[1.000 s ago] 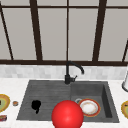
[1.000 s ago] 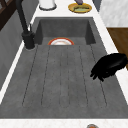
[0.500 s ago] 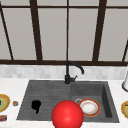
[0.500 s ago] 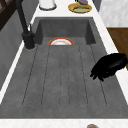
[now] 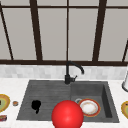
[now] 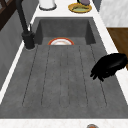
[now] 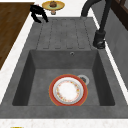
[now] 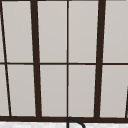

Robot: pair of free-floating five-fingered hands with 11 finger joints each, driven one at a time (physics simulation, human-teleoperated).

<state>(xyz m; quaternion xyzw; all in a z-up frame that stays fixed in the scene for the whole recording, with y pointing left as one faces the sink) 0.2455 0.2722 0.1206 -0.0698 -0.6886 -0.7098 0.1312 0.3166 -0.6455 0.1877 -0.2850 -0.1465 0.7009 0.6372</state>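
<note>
One black hand (image 5: 36,105) hovered over the ribbed drainboard (image 6: 62,77) on the sink's left side, near its front edge, its fingers (image 6: 96,74) curled downward and grasping nothing. Seen from the left, the hand (image 6: 110,65) hung just above the grey surface; from the right it (image 7: 38,11) showed at the far end, near a yellow plate (image 7: 53,5) on the counter. Lying flat in the basin (image 7: 37,72) was a red-rimmed plate (image 7: 68,90), just beside the drain (image 7: 83,79) and well apart from the hand. Behind the sink stood a black tap (image 5: 71,72). Close to the front camera sat a red ball (image 5: 67,114).
</note>
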